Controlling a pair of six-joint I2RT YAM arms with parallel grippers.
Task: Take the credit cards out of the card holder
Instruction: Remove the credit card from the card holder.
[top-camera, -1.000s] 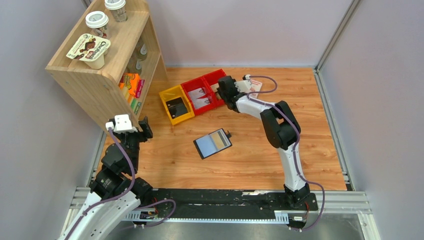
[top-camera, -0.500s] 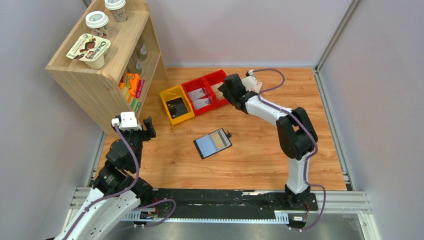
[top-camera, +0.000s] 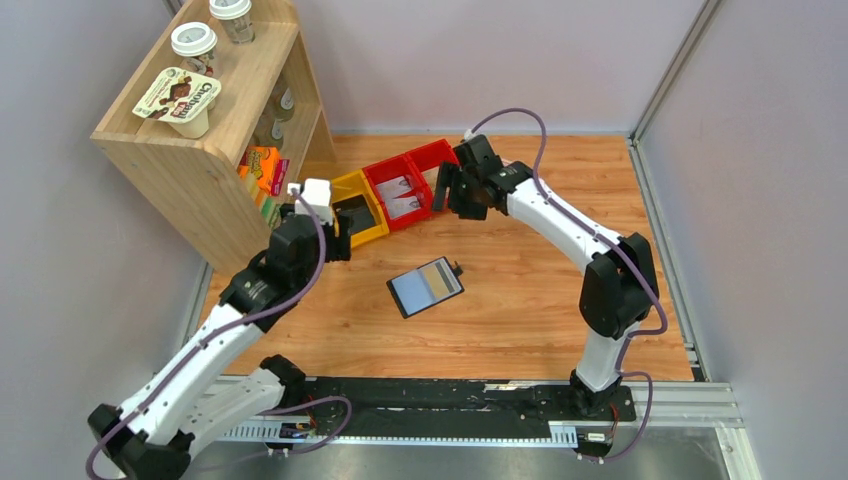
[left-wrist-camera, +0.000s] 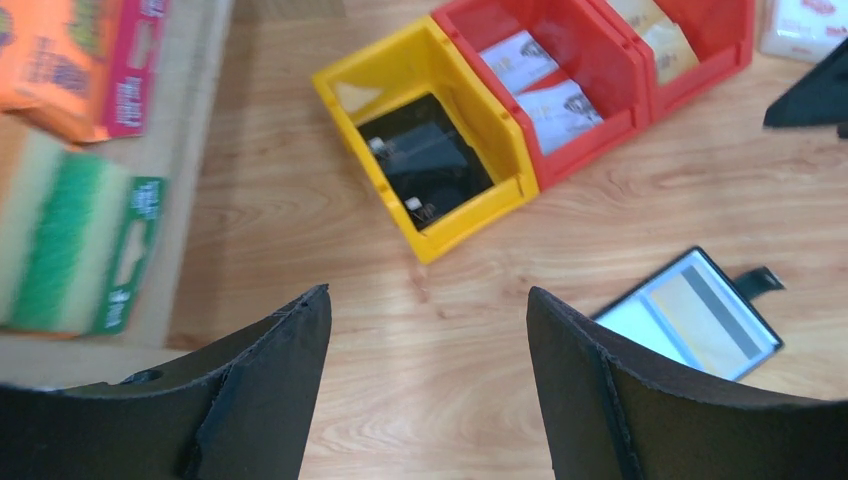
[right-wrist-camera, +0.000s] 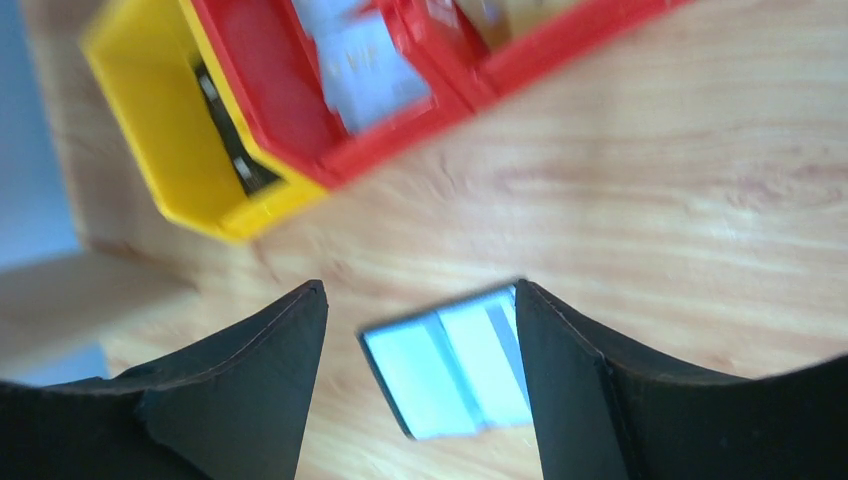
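Two left fingers (left-wrist-camera: 265, 385): spread wide with nothing between them; bare table (left-wrist-camera: 300, 230) shows in the gap.
Left fingers, place: in the top view they hang at the near left corner of the yellow bin (top-camera: 334, 210), touching nothing that can be seen.
Right fingers (right-wrist-camera: 235, 375): also spread wide and holding nothing. Their wrist view is blurred.
Right fingers, place: in the top view they hang over the near end of the far-right red bin (top-camera: 441, 149), above the table.
Card holder (top-camera: 425, 286): lies opened flat on the table, near its middle and between the two arms. It is apart from both pairs of fingers and nearer the bases than the bins. In the right wrist view it shows in the gap between the fingers.
Closing tab (left-wrist-camera: 757, 280): sticks out from the holder's far right edge.
Credit card (left-wrist-camera: 712, 322): tan with a darker stripe, sitting in the holder's right-hand pocket. The left-hand pocket looks bluish-grey.
Yellow bin, contents: dark items, too small to name.
Middle red bin (left-wrist-camera: 590, 150): holds silvery-grey packets (left-wrist-camera: 558, 100).
Far-right red bin, contents: tan flat pieces (left-wrist-camera: 668, 45).
Wooden shelf (top-camera: 190, 160): stands at the table's far left, just beside the left arm.
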